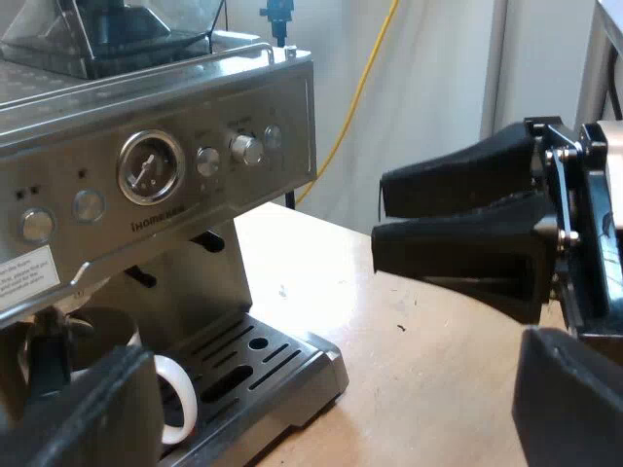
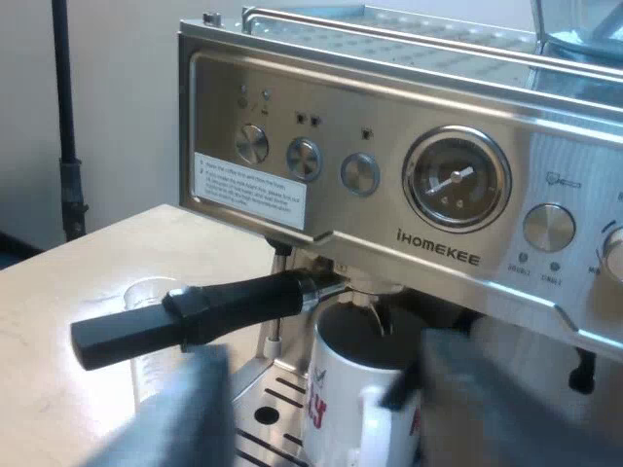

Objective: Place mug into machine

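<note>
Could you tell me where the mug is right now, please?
In the right wrist view the mug stands on the drip tray, directly under the holder locked into the machine.

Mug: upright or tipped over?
Upright. The mug stands on the drip tray, its open mouth facing up beneath the locked-in holder.

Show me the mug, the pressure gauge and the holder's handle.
mug (image 2: 341,381), right wrist view, white side wall
pressure gauge (image 1: 151,167), left wrist view, middle of dial
holder's handle (image 2: 195,309), right wrist view, middle of dark grip
</note>
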Available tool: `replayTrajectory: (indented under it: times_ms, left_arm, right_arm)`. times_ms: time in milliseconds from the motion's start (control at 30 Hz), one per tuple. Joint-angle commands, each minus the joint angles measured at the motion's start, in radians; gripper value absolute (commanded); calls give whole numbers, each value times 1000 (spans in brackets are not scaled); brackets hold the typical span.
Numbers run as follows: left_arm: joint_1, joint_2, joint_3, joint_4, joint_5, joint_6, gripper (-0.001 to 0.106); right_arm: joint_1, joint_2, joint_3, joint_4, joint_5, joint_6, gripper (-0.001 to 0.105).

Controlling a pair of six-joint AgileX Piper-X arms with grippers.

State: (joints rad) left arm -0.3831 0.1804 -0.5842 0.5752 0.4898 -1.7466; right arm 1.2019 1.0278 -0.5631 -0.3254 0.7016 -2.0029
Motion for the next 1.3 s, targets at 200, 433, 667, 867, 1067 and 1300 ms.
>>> replayTrajectory:
  times_ms: [200,433,667,867,1067,1300]
  left_arm:
    - [-3,-5,-7,-7,-88,-33,81]
    - [-3,-5,-7,-35,-90,-33,81]
    - [-3,4,-7,-58,-92,-37,81]
    - [-3,60,-7,-71,-92,-37,81]
    - [-3,128,-7,-137,-92,-37,81]
    - [-3,199,-7,-187,-90,-37,81]
  right_arm:
    - [0,-9,-17,-7,-3,-14,0]
    - [-50,7,-74,2,-11,-14,0]
    - [-107,107,-185,29,-57,-14,0]
    - [-141,193,-269,61,-106,18,0]
    - [-144,260,-302,61,-133,20,0]
    - [-187,319,-312,51,-167,47,0]
